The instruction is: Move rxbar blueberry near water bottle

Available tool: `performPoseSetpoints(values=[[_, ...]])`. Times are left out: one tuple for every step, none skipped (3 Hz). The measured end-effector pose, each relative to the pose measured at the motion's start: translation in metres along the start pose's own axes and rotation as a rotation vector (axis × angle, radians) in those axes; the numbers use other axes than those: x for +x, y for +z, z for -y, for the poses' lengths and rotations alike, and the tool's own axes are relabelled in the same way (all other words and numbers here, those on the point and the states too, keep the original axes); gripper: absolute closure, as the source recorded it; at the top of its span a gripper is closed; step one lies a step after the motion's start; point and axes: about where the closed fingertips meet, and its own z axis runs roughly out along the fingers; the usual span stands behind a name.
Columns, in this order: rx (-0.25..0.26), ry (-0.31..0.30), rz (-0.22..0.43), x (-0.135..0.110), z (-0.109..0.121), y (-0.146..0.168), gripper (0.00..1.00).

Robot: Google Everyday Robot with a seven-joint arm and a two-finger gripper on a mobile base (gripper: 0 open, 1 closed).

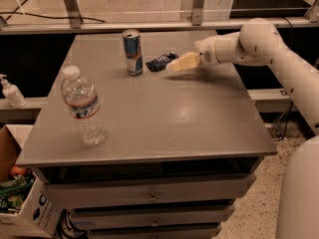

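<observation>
The rxbar blueberry (160, 61) is a small dark navy bar lying flat at the back middle of the grey table (164, 118). My gripper (172, 66) reaches in from the right on the white arm, its cream fingertips right beside the bar's right end. The water bottle (82, 105) is clear with a white cap and a red and blue label. It stands upright near the table's front left, far from the bar.
A blue-and-silver drink can (132, 52) stands upright just left of the bar. A hand-pump bottle (11, 91) sits on a ledge left of the table. A cardboard box (20, 198) is on the floor at lower left. Drawers are under the tabletop.
</observation>
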Motion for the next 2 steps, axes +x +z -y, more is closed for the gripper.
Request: performPoseSetpoints(values=[[-0.027, 0.002, -0.003, 0.0035, -0.0093, 0.0122, 0.0], [-0.049, -0.017, 0.001, 0.0026, -0.0167, 0.0197, 0.16]])
